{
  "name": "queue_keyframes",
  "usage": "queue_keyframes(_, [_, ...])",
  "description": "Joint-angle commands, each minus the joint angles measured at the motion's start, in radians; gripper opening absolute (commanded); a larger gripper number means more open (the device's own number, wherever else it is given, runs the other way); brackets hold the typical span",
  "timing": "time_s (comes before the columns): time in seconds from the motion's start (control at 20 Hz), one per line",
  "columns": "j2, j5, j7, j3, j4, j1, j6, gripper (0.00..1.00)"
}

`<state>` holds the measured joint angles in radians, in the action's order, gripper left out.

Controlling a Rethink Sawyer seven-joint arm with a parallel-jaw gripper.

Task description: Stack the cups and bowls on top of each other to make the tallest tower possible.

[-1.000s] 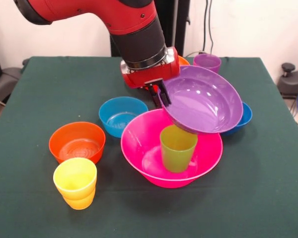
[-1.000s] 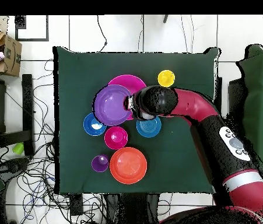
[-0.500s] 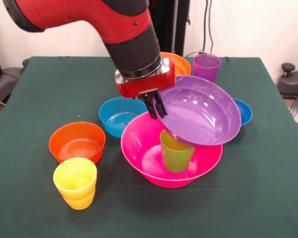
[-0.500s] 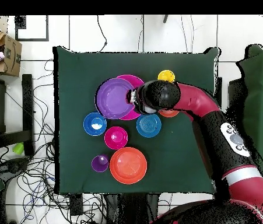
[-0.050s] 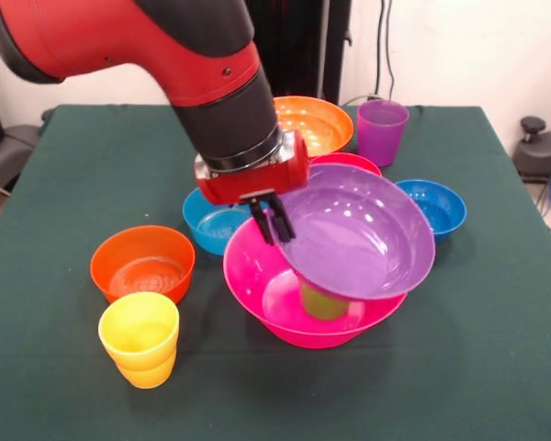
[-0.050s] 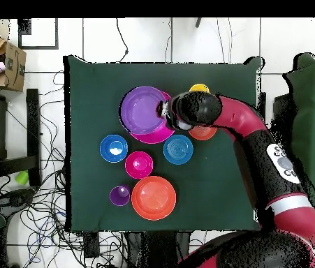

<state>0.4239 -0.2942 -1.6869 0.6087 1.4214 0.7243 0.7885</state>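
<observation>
My gripper (image 5: 271, 220) is shut on the left rim of the big purple bowl (image 5: 358, 234), which hangs tilted over the big pink bowl (image 5: 257, 280). The lime green cup (image 5: 320, 303) stands inside the pink bowl, mostly hidden under the purple bowl. From overhead, the gripper (image 6: 164, 112) sits at the right edge of the purple bowl (image 6: 142, 109), and the pink bowl (image 6: 158, 134) shows as a crescent below it. The yellow cup (image 5: 140, 338) stands at the front left and the purple cup (image 5: 382, 131) at the back right.
Around the pink bowl lie the small orange bowl (image 5: 142, 264), light blue bowl (image 5: 211, 225), big orange bowl (image 5: 312, 122), red bowl (image 5: 349, 163) and dark blue bowl (image 5: 430, 207). The arm (image 6: 244, 132) crosses the table's right side in the overhead view.
The arm has carried the purple bowl toward the front-view camera and lower, over the pink bowl. It now covers most of the green cup and uncovers the red and dark blue bowls.
</observation>
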Motion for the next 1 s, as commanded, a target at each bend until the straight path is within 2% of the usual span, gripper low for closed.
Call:
queue_keyframes(0.05, [-0.076, -0.062, 0.113, -0.019, -0.083, -0.01, 0.018, 0.0])
queue_keyframes(0.4, [-0.081, -0.06, 0.093, -0.015, -0.046, -0.015, 0.001, 0.0])
queue_keyframes(0.65, [0.016, -0.073, 0.034, -0.024, 0.091, -0.005, -0.06, 0.0])
queue_keyframes(1.0, [0.011, -0.086, 0.041, -0.018, 0.157, 0.028, -0.126, 0.0])
